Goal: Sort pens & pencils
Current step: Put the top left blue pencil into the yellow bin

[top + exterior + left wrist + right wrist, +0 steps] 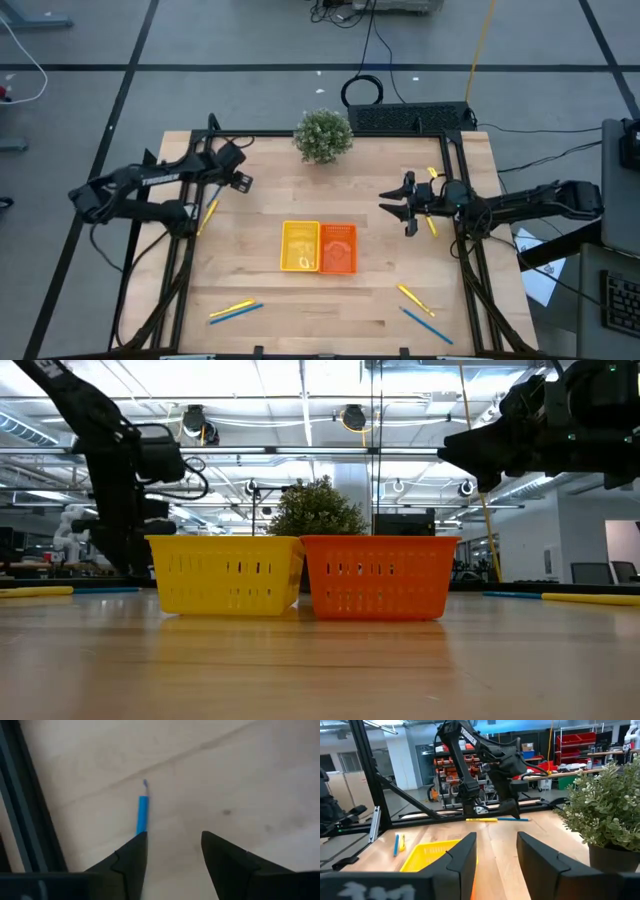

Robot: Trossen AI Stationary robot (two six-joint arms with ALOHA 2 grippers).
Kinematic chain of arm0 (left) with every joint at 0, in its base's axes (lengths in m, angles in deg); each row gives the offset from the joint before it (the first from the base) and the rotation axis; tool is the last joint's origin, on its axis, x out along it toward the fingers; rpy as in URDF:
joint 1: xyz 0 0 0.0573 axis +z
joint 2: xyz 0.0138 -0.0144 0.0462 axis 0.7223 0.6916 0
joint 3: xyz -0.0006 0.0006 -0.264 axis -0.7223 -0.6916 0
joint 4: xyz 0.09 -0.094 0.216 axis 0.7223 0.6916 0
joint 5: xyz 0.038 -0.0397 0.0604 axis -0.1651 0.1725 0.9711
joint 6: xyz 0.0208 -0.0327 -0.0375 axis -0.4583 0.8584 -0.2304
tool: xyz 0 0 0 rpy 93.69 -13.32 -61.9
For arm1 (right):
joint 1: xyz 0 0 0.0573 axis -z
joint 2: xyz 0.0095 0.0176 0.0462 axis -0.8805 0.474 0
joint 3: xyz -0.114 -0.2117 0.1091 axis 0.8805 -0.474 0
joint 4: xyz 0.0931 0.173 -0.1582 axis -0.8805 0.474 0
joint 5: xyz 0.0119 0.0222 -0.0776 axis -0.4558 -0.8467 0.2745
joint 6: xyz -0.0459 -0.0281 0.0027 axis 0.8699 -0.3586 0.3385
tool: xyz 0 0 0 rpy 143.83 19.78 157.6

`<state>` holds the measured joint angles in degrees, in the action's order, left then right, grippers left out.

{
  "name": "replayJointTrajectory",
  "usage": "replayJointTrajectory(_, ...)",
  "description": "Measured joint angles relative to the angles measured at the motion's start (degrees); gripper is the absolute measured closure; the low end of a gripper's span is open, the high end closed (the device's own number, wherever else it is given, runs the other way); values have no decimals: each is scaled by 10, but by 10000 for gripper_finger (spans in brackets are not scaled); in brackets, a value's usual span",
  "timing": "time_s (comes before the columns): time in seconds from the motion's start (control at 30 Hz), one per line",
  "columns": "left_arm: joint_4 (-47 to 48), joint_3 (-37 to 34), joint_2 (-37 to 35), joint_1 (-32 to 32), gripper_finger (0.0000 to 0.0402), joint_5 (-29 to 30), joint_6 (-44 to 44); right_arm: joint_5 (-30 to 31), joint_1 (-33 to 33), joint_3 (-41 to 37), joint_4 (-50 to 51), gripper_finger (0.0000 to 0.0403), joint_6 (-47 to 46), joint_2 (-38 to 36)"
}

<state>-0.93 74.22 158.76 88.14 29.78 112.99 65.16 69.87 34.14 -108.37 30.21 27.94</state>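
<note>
**Both arms poised, fingers apart, over a table of scattered pens and pencils**

The left gripper (240,181) hangs at the table's left side, fingers spread and empty above a blue pen (142,815) lying beside a yellow pencil (208,216). The right gripper (405,207) hovers at the right, fingers parted, holding nothing. More blue and yellow sticks (236,311) lie near the front edge. A yellow tray (300,246) touches an orange tray (338,248) at centre.

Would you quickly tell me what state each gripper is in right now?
Left gripper: open, holding nothing, above a blue pen on the table.
Right gripper: open, empty, raised above the table.
</note>
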Motion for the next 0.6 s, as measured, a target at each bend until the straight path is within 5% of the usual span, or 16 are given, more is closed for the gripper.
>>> replayJointTrajectory(0.27, -57, 0, 62, 65, 232, -8, -30, 0, 0, 1, 0, 274, 0, 0)
replayJointTrajectory(0.6, -4, 35, 83, 69, 234, -28, -34, 0, 0, 1, 1, 275, 0, 0)
